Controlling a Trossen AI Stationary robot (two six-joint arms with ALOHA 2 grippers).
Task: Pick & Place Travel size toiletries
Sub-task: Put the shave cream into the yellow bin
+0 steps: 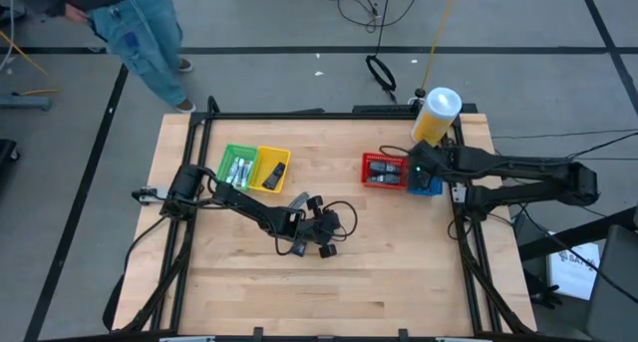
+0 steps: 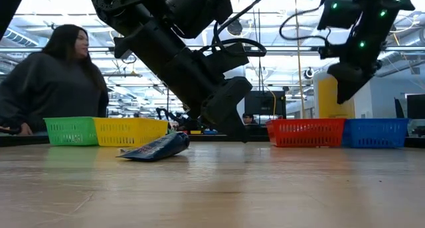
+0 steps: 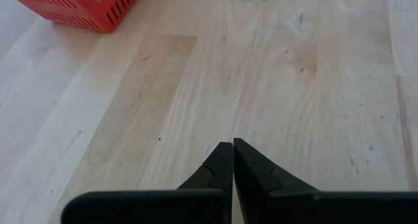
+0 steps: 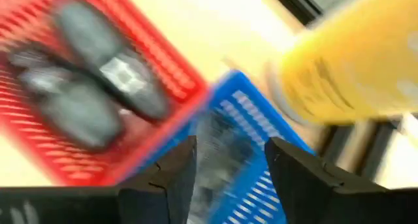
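My left gripper (image 1: 324, 232) (image 3: 232, 149) is shut and low over bare wood at the table's middle, touching nothing that shows. A dark sachet (image 2: 156, 148) (image 1: 297, 199) lies flat on the table just beside that arm. My right gripper (image 1: 419, 169) (image 4: 225, 165) is open above the blue basket (image 4: 255, 119), next to the red basket (image 4: 173, 67). Two dark grey toiletries (image 4: 98, 87) lie in the red basket. A blurred grey thing (image 4: 219, 149) shows in the blue basket between the fingers. More tubes lie in the green basket (image 1: 237, 169).
The big yellow white-capped jar (image 1: 436, 116) stands just behind the blue basket, close to my right gripper. The green basket and the yellow basket (image 1: 272, 170) sit side by side at the far left. A person (image 2: 53, 82) stands beyond the table's far left corner.
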